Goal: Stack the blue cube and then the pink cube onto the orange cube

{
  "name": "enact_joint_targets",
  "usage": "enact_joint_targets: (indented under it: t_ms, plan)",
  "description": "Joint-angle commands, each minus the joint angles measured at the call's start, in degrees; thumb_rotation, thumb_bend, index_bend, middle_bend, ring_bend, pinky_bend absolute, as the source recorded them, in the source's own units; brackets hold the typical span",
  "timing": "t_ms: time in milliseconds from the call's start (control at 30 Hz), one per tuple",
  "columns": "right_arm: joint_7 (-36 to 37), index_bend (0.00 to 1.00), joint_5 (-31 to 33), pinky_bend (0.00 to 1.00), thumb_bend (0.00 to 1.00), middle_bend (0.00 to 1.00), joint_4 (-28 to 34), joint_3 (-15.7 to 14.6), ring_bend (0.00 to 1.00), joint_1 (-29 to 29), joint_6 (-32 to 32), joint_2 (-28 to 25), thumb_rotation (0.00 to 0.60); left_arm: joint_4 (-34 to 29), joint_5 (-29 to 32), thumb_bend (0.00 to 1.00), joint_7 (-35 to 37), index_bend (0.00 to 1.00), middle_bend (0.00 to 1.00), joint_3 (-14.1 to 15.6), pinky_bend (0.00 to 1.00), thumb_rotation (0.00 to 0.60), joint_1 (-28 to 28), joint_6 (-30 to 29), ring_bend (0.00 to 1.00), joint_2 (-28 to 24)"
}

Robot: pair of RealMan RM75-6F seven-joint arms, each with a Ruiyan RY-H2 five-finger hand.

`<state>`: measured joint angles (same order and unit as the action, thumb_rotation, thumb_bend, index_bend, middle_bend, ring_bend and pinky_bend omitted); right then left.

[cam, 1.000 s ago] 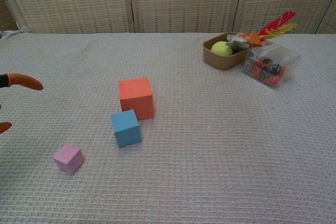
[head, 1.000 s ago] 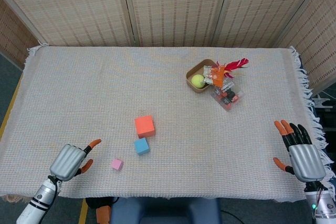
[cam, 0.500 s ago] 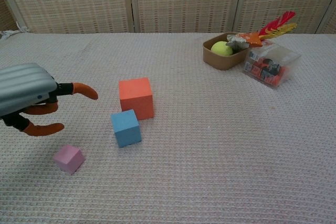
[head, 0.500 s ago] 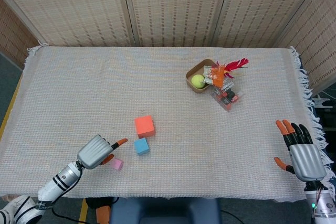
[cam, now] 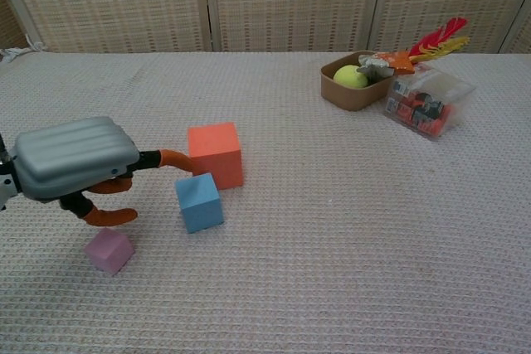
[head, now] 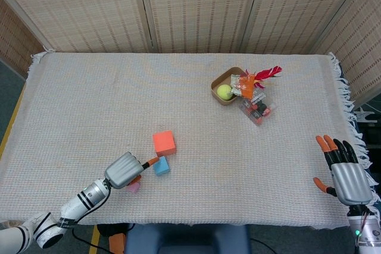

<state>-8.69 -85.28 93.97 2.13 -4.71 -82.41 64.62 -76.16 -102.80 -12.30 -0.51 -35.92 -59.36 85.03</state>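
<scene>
Blue cube (cam: 199,202) just beyond left hand (cam: 76,157) fingertips (cam: 174,157) (fingers spread, holding nothing); pink cube (cam: 109,250) beneath.

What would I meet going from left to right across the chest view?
Left hand, small pink foam cube, blue foam cube, orange foam cube, brown bowl holding a yellow-green ball, clear plastic box of small items.

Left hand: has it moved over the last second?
Yes. The left hand has travelled rightward across the table toward the blue cube, and now hovers above the pink cube, fingers spread, holding nothing.
</scene>
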Motion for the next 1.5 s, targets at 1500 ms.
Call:
enact_joint_targets:
  t_ms: [1500]
  plan:
    - [0.3, 0.0, 1.3, 0.0, 0.12, 0.0, 2.5, 0.0, 0.0, 0.6, 0.3, -2.5, 0.6, -0.8, 4.2, 0.34, -10.5, 0.28, 1.0, 1.6, 1.0, 0.6, -7.5, 5.3, 1.0, 2.0]
